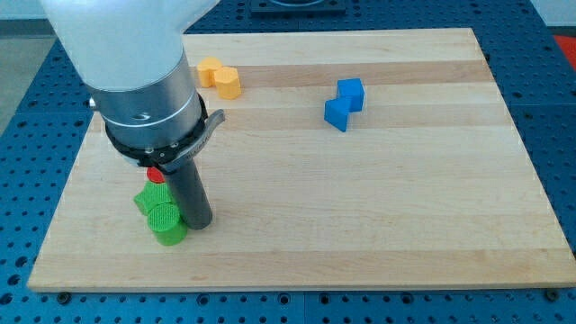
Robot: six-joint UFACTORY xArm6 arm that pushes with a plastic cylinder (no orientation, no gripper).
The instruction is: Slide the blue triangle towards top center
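One rod, no jaws to open or close.
My tip (200, 221) is touching the green block (162, 216); a red block (156, 175), perhaps, is hiding behind; the blue block (344, 103) is sitting well apart.

No text, label, brand, number or sign can be read anywhere in the frame. The wooden worktop (378, 207) is plain, with only its grain showing. The coloured blocks on it have unmarked faces: the blue block (344, 103) at upper centre, the yellow block (220, 77) at upper left, the green block (160, 214) at lower left. The white and grey arm housing (135, 67) at upper left shows no legible marking.
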